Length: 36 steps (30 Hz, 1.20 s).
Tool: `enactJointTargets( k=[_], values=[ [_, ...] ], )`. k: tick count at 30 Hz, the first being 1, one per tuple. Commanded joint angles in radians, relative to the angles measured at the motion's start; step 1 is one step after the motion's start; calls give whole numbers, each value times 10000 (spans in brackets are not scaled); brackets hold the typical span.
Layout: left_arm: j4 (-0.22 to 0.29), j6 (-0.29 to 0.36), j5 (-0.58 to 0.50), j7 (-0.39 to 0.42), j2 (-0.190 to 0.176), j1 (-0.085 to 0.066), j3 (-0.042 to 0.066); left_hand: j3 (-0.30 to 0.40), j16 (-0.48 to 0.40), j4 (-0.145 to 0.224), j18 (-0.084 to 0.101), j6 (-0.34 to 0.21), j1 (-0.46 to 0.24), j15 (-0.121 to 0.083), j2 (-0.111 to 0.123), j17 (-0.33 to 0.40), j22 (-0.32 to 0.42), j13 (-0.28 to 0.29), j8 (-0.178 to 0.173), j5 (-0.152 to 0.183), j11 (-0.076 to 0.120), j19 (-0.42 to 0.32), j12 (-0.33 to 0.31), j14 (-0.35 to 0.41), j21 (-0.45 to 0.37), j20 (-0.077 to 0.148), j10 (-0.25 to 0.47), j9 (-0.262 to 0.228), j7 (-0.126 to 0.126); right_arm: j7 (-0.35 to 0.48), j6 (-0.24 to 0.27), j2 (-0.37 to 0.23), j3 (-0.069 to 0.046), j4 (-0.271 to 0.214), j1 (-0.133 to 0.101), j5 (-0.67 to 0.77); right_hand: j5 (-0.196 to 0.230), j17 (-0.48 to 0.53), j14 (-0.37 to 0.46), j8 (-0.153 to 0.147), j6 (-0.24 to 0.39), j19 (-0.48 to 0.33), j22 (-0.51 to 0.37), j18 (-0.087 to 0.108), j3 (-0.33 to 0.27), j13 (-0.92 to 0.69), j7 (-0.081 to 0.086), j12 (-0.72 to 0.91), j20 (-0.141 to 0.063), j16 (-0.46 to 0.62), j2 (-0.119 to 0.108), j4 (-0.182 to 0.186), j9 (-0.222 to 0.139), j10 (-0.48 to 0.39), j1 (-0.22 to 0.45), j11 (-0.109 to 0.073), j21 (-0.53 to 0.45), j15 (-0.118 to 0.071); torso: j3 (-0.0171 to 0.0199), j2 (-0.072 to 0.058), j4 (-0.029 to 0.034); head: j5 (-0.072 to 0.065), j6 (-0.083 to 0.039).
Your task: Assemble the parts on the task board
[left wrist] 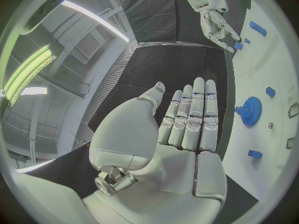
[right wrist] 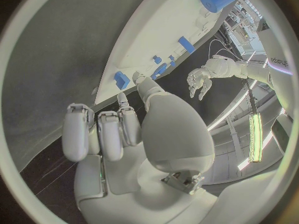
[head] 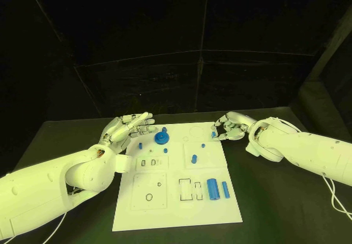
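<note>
Looking down from the head camera, I see the task board lying flat in the middle of the black desk, its long side running from 12 to 6 o'clock.

My left hand hovers at about 10 o'clock off the board's far left corner — fingers straight and spread, palm open, holding nothing. The left wrist camera confirms it: flat palm, fingers extended side by side, thumb apart.

My right hand sits at roughly 1 o'clock, at the board's far right edge. Its fingers are curled inward, and its fingertips are right by a small blue part at that edge. I cannot tell whether the part is pinched or merely touched; in the right wrist view the thumb tip lies just beside a blue block on the board's rim.

On the board, a blue gear stands near the far left, just beside the left fingertips. Small blue pegs sit around the centre, and a blue cylinder with a slimmer blue bar beside it lies toward 5 o'clock.
</note>
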<state>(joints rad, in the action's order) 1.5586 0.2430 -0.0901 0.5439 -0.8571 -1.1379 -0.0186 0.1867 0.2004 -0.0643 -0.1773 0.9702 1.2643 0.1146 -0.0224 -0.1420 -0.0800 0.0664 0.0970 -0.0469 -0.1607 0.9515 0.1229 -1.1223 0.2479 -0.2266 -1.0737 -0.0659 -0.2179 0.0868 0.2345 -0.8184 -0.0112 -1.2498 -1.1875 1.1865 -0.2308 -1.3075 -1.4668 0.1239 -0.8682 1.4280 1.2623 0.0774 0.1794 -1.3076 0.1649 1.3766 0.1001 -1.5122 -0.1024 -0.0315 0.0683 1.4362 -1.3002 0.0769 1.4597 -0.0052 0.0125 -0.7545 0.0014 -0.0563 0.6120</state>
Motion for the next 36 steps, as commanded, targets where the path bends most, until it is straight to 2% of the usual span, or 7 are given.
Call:
enactJointTargets(
  k=[1,7,11,16,21,27,36],
  values=[
    [-2,-152,16,49,3,-11,4,25,-35,60,-64,43,-47,1,15,-13,8,-15,-32,-23,-14,54,-45,-50,-68,-11,-67,11,-33,48,-96,73,-4,65,-10,26,-45,-1346,-764,50,-133,-42,13,-150,-55,-572,-11,24,48,-30,88,-11,20,-14,-67,-22,-27,37,2,-4,11,1,10],
    [-13,-157,16,51,8,-11,4,25,-35,60,-64,43,-47,1,15,-13,8,-15,-32,-23,-14,54,-45,-50,-68,-11,-67,11,-33,-84,-38,161,-5,144,1,208,110,-1349,-764,137,-307,-40,14,-149,50,-591,-34,36,27,-30,325,-158,30,-7,-334,-51,-26,11,0,-2,15,15,52],
    [-21,-156,16,53,9,-10,4,25,-35,60,-64,43,-47,1,15,-13,8,-15,-32,-23,-14,54,-45,-50,-68,-11,-67,11,-33,-155,-25,201,-5,192,5,264,120,-1355,-766,152,-340,-36,20,-151,61,-600,-38,43,24,-32,347,-176,32,-1,-354,-54,-24,9,-7,-2,4,23,54],
    [-48,-142,16,64,16,-10,4,26,-45,68,-63,40,-47,4,13,-15,14,-14,-40,-23,-18,54,-55,-49,-76,-13,-64,11,-37,-219,-38,242,-6,237,7,288,129,-1362,-768,185,-414,-35,20,-151,82,-615,-46,56,18,-34,403,-195,36,11,-371,-61,-24,3,7,2,14,39,74],
    [-51,-144,16,62,13,-10,4,26,-45,68,-63,40,-47,4,13,-15,14,-14,-40,-23,-18,54,-55,-49,-76,-13,-64,11,-37,-285,-124,250,-6,255,8,295,137,-1360,-767,212,-476,-35,19,-150,90,-621,-54,61,14,-33,429,-205,40,16,-371,-69,-24,-2,-9,-2,12,50,105],
    [-51,-147,16,60,12,-10,4,26,-45,68,-63,40,-47,4,13,-15,14,-14,-40,-23,-18,54,-55,-49,-76,-13,-64,11,-37,-366,-196,255,-6,287,8,330,142,-1352,-766,230,-521,-37,13,-149,94,-618,-62,57,11,-30,446,-212,42,15,-368,-75,-26,-7,2,1,-7,51,100],
    [-58,-152,16,57,13,-10,4,26,-45,68,-63,40,-47,4,13,-15,14,-14,-40,-23,-18,54,-55,-49,-76,-13,-64,11,-37,-496,-340,303,-6,303,8,351,151,-1359,-767,258,-592,-38,9,-148,99,-628,-75,66,4,-31,463,-226,44,23,-364,-87,-28,-16,-4,2,20,48,112]
  ],
)
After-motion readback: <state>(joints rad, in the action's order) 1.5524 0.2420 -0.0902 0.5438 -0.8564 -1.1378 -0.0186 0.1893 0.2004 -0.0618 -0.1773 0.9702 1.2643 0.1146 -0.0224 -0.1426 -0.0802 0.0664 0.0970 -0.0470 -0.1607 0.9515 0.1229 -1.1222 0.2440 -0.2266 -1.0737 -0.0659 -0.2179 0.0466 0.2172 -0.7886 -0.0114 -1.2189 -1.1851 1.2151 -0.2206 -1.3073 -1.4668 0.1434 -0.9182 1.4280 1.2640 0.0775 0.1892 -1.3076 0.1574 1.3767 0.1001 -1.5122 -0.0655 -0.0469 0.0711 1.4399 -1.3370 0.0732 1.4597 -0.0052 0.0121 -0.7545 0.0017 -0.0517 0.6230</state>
